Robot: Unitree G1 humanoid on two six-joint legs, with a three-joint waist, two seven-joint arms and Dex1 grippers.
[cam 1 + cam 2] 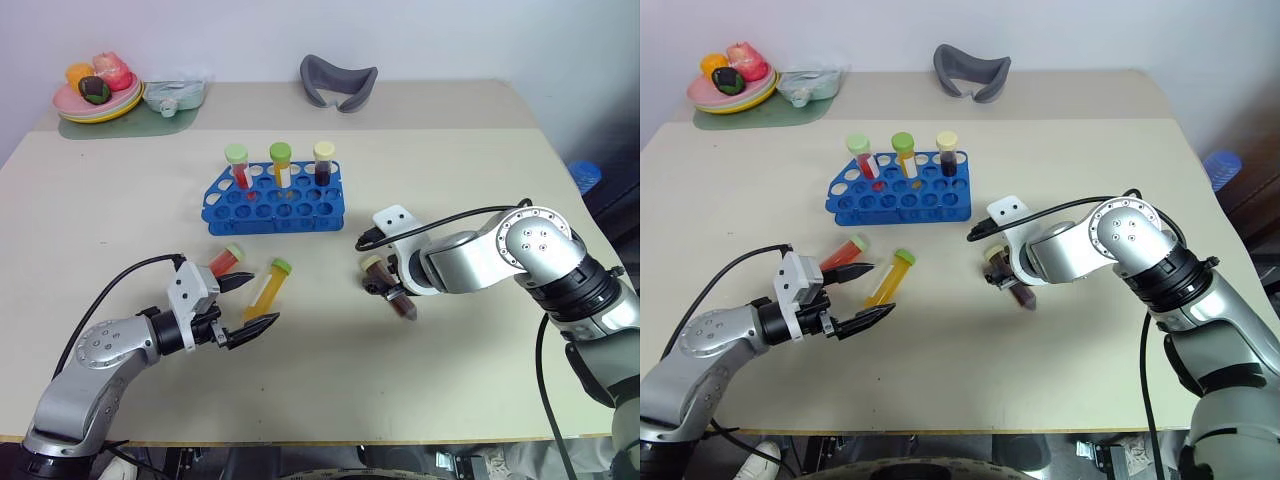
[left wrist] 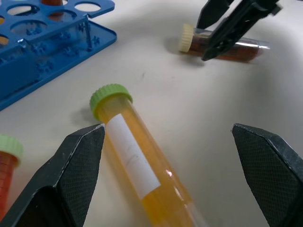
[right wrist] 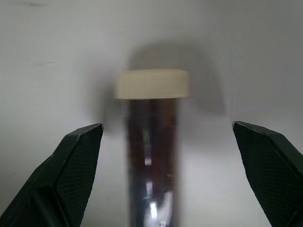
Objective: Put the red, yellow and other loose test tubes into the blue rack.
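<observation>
Nearest, at about seven o'clock on the surface (image 1: 480, 380), the left hand (image 1: 247, 307) waits with fingers apart, gripping nothing, beside the loose yellow tube (image 1: 268, 285) and the red tube (image 1: 226, 260). At about four o'clock the right hand (image 1: 388, 283) hangs spread over the dark brown tube (image 3: 152, 156), fingers either side, not yet clamped. Farther back toward twelve o'clock, the blue rack (image 1: 273, 208) holds three capped tubes upright, so I judge the job roughly half done, with three tubes left lying.
</observation>
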